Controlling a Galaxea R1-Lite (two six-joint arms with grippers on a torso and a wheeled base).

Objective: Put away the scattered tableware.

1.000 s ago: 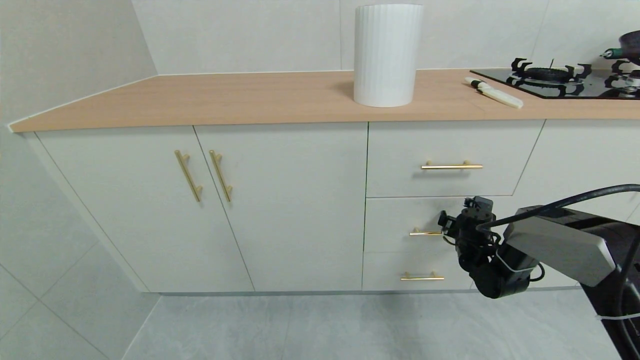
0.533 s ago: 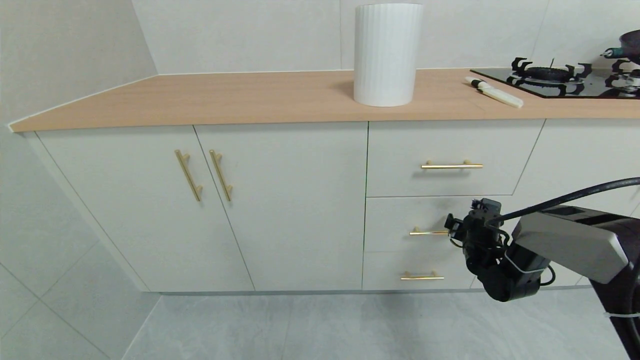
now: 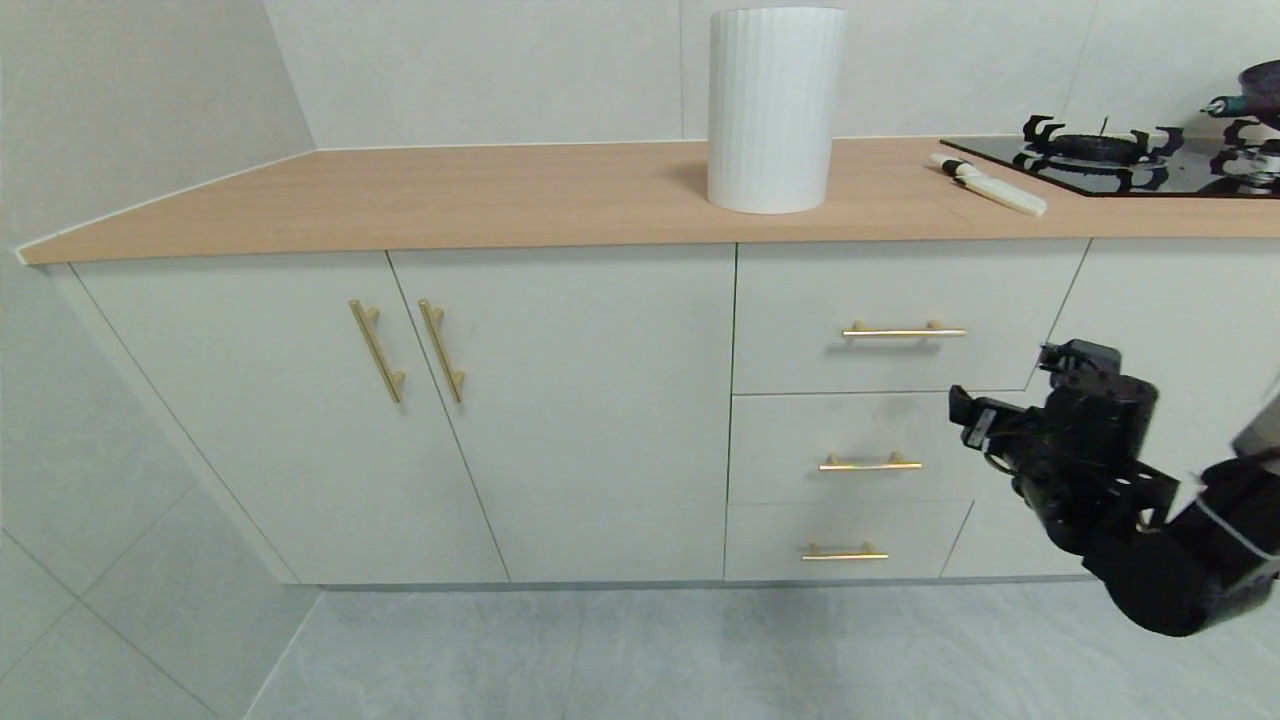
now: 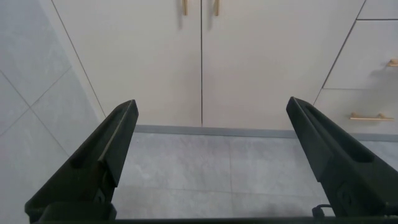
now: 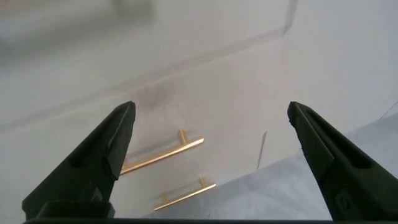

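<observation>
ribbed white canister (image 3: pixel 772 120) on the wood countertop (image 3: pixel 450 200). pale utensil (image 3: pixel 990 186) beside the black hob (image 3: pixel 1100 176). left gripper (image 4: pixel 211 115), right gripper (image 5: pixel 208 124): jaws spread, empty.

Kitchen, perhaps domestic: hob (image 3: pixel 1100 152), counter (image 3: pixel 450 200), cabinets (image 3: pixel 560 420)

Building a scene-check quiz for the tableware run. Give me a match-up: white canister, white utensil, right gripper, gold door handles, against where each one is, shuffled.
Things
1. white canister
2. white utensil
3. right gripper
4. gold door handles

Places
A. jaws open, in front of the drawers, right of the middle handle, touching nothing
B. lying on the countertop beside the hob
C. on the two cabinet doors, left of the drawers
D. upright on the countertop, above the drawers

Pairs: 1-D, 2-B, 3-A, 4-C
</observation>
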